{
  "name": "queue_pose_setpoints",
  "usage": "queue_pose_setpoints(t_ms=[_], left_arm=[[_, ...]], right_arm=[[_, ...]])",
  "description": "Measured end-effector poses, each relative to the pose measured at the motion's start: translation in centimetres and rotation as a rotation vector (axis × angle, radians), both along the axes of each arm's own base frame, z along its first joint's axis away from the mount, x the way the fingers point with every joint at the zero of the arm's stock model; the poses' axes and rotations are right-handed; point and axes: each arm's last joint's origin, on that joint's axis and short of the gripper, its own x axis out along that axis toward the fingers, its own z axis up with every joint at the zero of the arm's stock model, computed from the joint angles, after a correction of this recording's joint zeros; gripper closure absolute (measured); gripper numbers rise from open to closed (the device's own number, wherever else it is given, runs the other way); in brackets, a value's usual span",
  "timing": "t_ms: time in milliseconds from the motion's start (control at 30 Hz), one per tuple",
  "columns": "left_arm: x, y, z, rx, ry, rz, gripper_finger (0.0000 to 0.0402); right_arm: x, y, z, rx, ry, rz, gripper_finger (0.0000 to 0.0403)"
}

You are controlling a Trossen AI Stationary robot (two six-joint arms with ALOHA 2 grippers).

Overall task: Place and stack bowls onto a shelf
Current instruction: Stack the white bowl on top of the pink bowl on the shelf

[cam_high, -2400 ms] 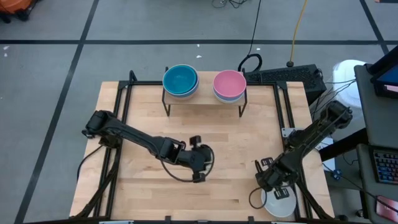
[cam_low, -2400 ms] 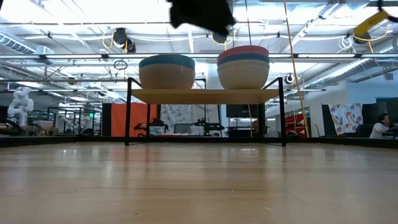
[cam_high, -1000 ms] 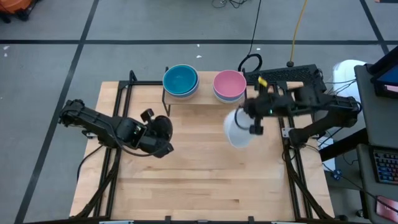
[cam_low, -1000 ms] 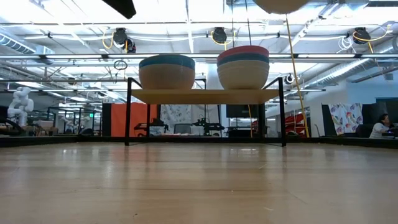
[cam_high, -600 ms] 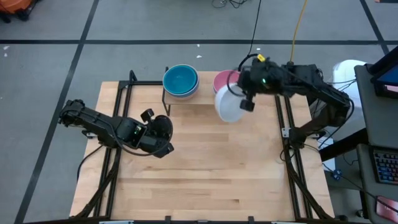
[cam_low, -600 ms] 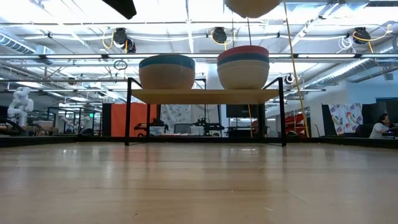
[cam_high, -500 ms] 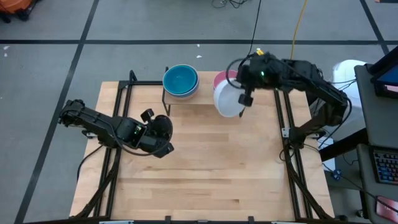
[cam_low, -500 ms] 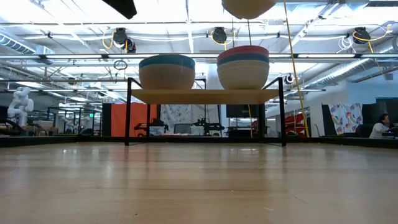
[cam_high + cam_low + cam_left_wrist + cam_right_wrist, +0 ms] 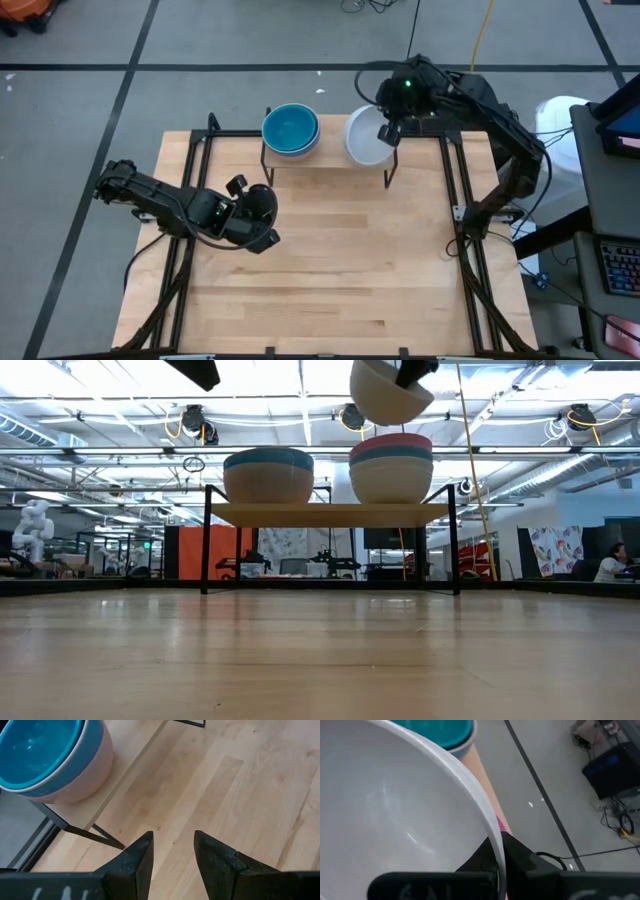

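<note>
Holding a white bowl by its rim, the right gripper is closed on it and hangs above the pink-topped stack at the right end of the shelf. A teal-topped stack sits on the left end. Over the table's left side, the left gripper waits with parted fingers.
</note>
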Motion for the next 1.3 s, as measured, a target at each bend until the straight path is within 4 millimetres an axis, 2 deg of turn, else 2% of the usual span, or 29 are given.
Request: queue_pose_setpoints(t_ms=[400,533,733,967,1300], left_arm=[[0.0,0.0,0.0,0.004,0.008,-0.006,0.0254],[0.0,0.0,0.0,0.005,0.009,-0.006,0.0254],[0.0,0.0,0.0,0.005,0.010,-0.007,0.0254],[0.0,0.0,0.0,0.005,0.010,-0.006,0.0254],[0.0,0.0,0.0,0.004,0.009,-0.005,0.0254]], right_arm=[[1.4,-3.9,-2.8,0.067,0.110,-0.009,0.0403],[1.5,-4.5,-3.6,0.083,0.172,0.001,0.0403],[1.8,-5.1,-3.9,0.033,0.199,0.003,0.0398],[2.2,-5.3,-3.5,-0.009,0.163,0.023,0.0366],[2.3,-5.3,-3.5,-0.034,0.182,0.057,0.0292]])
